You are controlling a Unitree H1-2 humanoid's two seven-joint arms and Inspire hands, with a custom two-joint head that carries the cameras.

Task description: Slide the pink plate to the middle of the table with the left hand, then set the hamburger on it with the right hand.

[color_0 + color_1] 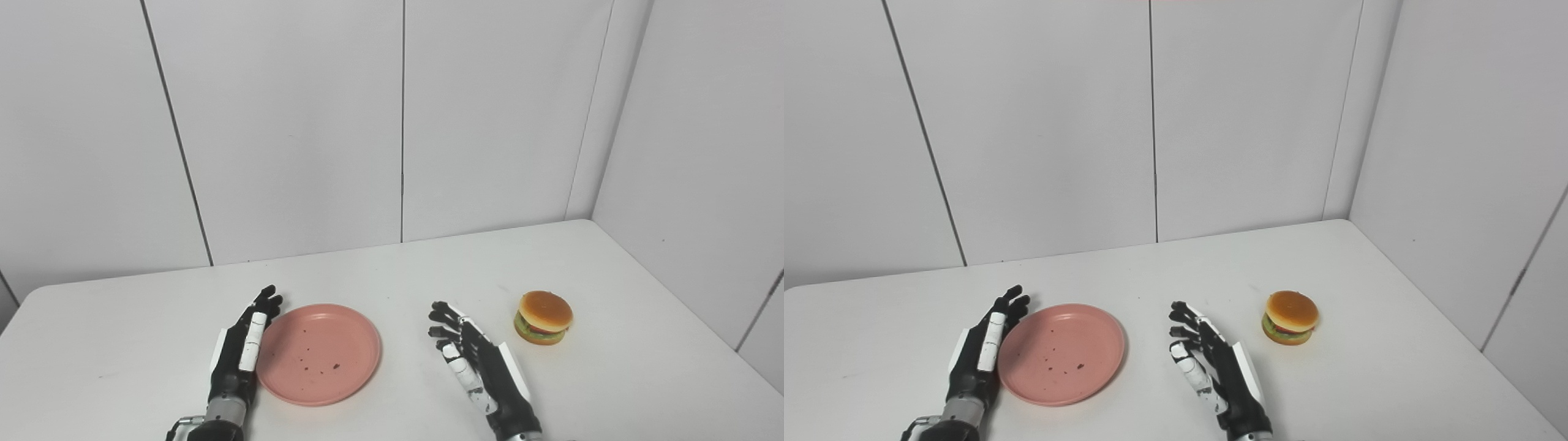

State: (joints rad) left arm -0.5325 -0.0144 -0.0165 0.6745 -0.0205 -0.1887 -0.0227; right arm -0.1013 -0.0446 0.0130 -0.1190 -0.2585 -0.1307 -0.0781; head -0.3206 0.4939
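Observation:
A pink plate (318, 354) with a few dark crumbs lies flat on the white table, left of the middle. My left hand (242, 349) stands open on edge along the plate's left rim, fingers straight and pointing away, touching or nearly touching it. A toy hamburger (543, 317) with a tan bun sits upright to the right. My right hand (471, 361) is open between plate and hamburger, palm turned left, fingers slightly curled, holding nothing and a short gap left of the burger.
The white table (392, 269) is boxed in by grey wall panels at the back and on the right. Its right edge runs diagonally well to the right of the hamburger. Bare tabletop shows between the plate and my right hand.

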